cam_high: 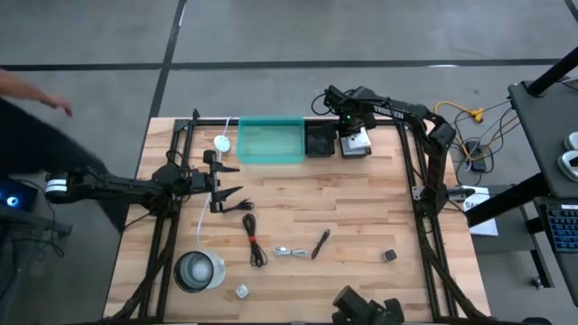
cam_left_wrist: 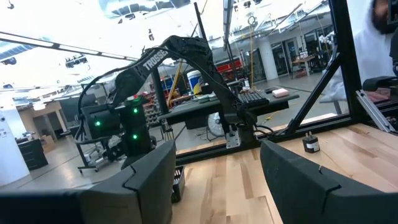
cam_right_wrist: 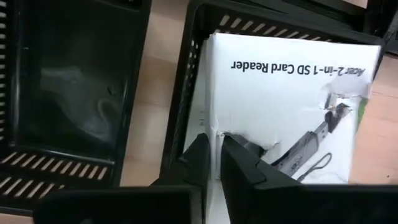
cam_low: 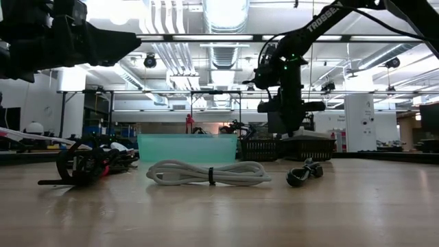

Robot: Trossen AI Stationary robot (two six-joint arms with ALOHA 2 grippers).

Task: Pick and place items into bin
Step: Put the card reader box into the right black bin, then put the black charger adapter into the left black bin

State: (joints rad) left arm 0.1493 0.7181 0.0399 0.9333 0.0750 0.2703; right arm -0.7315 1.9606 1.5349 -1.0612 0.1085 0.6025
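That white card reader packet is already sitting in the black slotted bin at the far edge of the table, with your right gripper right over it, fingers nearly pressed together on its torn edge. I'd let go fully and lift straight up so the thin, flat cardboard doesn't drag out. Left gripper is idling spread wide near the glossy teal tray.

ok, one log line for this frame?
right gripper: pinching card reader packet in black bin | left gripper: open, idle | cables, pen: on table
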